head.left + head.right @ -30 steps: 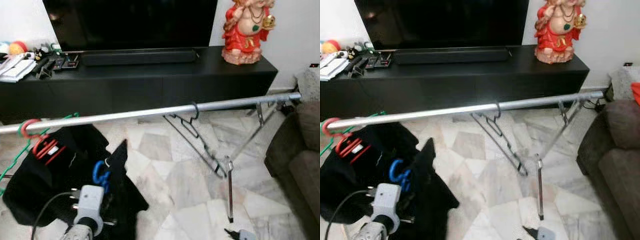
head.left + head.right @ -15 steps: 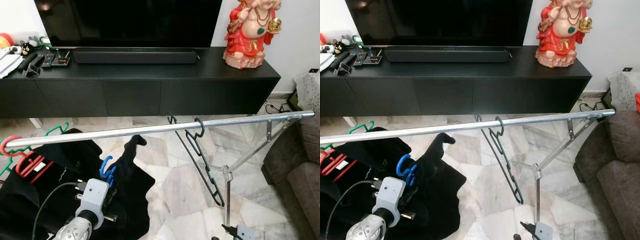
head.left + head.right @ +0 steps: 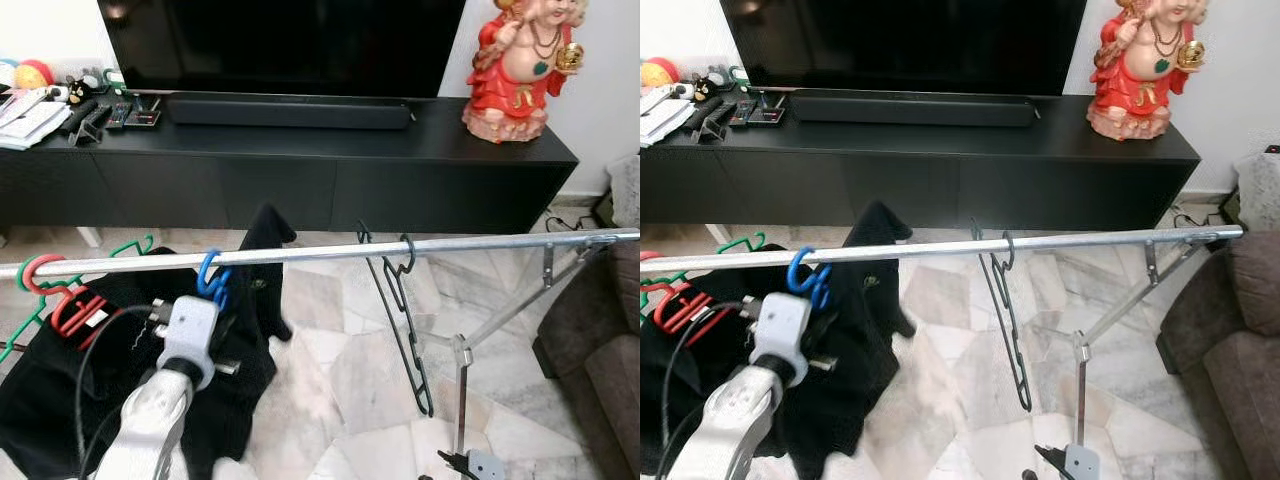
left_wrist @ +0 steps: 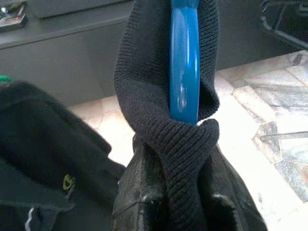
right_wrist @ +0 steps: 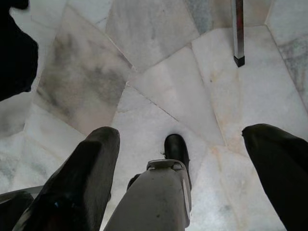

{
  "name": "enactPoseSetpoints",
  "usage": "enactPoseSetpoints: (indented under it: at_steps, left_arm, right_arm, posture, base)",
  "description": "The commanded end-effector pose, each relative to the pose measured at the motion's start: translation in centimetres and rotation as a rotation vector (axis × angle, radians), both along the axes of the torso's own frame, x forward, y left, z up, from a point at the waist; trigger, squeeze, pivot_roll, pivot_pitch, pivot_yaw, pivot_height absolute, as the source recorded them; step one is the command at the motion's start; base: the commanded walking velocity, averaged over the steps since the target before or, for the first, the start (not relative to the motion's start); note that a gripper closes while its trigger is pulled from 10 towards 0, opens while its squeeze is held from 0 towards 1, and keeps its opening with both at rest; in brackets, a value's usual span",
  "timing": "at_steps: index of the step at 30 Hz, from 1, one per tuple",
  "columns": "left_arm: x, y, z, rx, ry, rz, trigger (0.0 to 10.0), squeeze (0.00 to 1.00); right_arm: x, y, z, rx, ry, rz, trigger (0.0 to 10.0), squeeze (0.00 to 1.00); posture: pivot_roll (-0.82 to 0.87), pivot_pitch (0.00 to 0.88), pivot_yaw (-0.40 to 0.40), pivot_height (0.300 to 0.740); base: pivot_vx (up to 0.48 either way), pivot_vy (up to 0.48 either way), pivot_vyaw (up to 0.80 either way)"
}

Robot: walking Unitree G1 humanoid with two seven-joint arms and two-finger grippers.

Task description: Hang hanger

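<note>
The left end effector has risen, bringing the blue hanger with its black garment up so the hook meets the silver rail; it is pinching that hanger below the hook. The right end effector hangs low with fingers spread over the marble floor. Farther along the rail hangs a black hanger, with a red hanger at its left end.
</note>
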State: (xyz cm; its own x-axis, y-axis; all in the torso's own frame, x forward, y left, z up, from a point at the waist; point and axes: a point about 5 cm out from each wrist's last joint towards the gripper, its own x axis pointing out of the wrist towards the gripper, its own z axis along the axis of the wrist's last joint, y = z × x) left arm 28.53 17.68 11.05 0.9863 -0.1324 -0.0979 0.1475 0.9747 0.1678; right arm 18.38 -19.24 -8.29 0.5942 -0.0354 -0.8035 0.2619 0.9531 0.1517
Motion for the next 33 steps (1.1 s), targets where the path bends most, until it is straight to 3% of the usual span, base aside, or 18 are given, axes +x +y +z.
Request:
enactPoseSetpoints:
  at_steps: [1, 4, 7, 12, 17, 18, 19, 20, 22, 25, 27, 29, 31, 32, 33]
  left_arm:
    - [0.6, -0.5, 0.5, -0.009, 0.005, -0.004, 10.0, 0.00]
    - [1.8, -1.3, 1.0, -0.014, 0.024, 0.001, 10.0, 0.00]
    - [2.6, -0.8, 0.7, 0.009, 0.097, 0.090, 10.0, 0.00]
    - [1.8, -0.1, -1.2, -0.006, 0.258, 0.198, 10.0, 0.00]
    - [1.4, -1.5, -2.3, -0.035, 0.326, 0.156, 10.0, 0.00]
    - [1.5, -1.6, -2.1, -0.023, 0.303, 0.145, 10.0, 0.26]
    - [1.6, -1.7, -1.8, -0.026, 0.279, 0.142, 10.0, 0.60]
    - [1.5, -1.6, -1.0, -0.047, 0.224, 0.145, 10.0, 1.00]
    - [1.1, -1.3, -0.2, -0.003, 0.171, 0.155, 10.0, 1.00]
    - [-0.3, -1.1, 0.7, -0.010, 0.114, 0.132, 10.0, 1.00]
    - [-2.1, -0.7, 1.1, -0.029, 0.072, 0.129, 10.0, 1.00]
    - [-3.1, -0.5, 1.5, 0.005, 0.026, 0.130, 10.0, 1.00]
    - [-4.4, 0.0, 1.2, -0.028, -0.011, 0.161, 10.0, 1.00]
    - [-5.0, 0.6, 0.4, -0.035, -0.009, 0.204, 10.0, 0.32]
    - [-5.5, 1.0, -0.1, -0.025, -0.002, 0.222, 10.0, 0.00]
  right_arm:
    - [-0.7, -0.1, -0.3, -0.002, 0.027, -0.006, 10.0, 0.00]
    - [-0.6, 0.0, -0.3, 0.001, 0.027, -0.010, 10.0, 0.00]
    - [-0.5, 0.0, -0.3, 0.004, 0.031, -0.006, 10.0, 0.00]
    - [-0.5, 0.0, -0.3, 0.007, 0.037, 0.011, 10.0, 0.00]
    - [-0.5, 0.1, -0.3, 0.012, 0.038, 0.016, 10.0, 0.00]
    - [-0.5, 0.1, -0.3, 0.013, 0.038, 0.017, 10.0, 0.00]
    - [-0.5, 0.1, -0.3, 0.013, 0.039, 0.016, 10.0, 0.00]
    - [-0.5, 0.2, -0.3, 0.014, 0.040, 0.014, 10.0, 0.00]
    - [-0.5, 0.1, -0.3, 0.015, 0.040, 0.016, 10.0, 0.00]
    - [-0.6, 0.2, -0.3, 0.018, 0.041, 0.019, 10.0, 0.00]
    - [-0.6, 0.2, -0.4, 0.022, 0.042, 0.025, 10.0, 0.00]
    - [-0.6, 0.2, -0.4, 0.021, 0.043, 0.026, 10.0, 0.00]
    - [-0.6, 0.1, -0.4, 0.018, 0.044, 0.028, 10.0, 0.00]
    - [-0.6, 0.1, -0.3, 0.015, 0.044, 0.030, 10.0, 0.00]
    - [-0.6, 0.1, -0.3, 0.010, 0.044, 0.037, 10.0, 0.00]
  posture:
    - [0.01, 0.123, -0.034, 0.740]
    - [0.00, 0.134, -0.037, 0.740]
    - [0.00, 0.144, -0.039, 0.740]
    - [0.01, 0.156, -0.043, 0.740]
    - [0.01, 0.155, -0.041, 0.740]
    - [0.00, 0.156, -0.040, 0.740]
    - [0.01, 0.155, -0.038, 0.740]
    - [0.01, 0.155, -0.037, 0.740]
    - [0.01, 0.155, -0.036, 0.740]
    - [0.01, 0.156, -0.033, 0.740]
    - [0.02, 0.157, -0.031, 0.740]
    - [0.02, 0.154, -0.030, 0.740]
    - [0.02, 0.150, -0.032, 0.740]
    - [0.03, 0.148, -0.033, 0.740]
    - [0.03, 0.148, -0.033, 0.740]
  base:
    - [0.000, 0.000, 0.00]
    - [0.000, 0.000, 0.00]
    - [0.000, 0.000, 0.00]
    - [0.000, 0.000, 0.00]
    - [0.000, 0.000, 0.00]
    - [0.000, 0.000, 0.00]
    - [0.000, 0.000, 0.00]
    - [0.000, 0.000, 0.00]
    - [0.000, 0.000, 0.00]
    - [0.000, 0.000, 0.00]
    - [0.000, 0.000, 0.00]
    - [0.000, 0.000, 0.00]
    - [0.000, 0.000, 0.00]
    - [0.000, 0.000, 0.00]
    - [0.000, 0.000, 0.00]
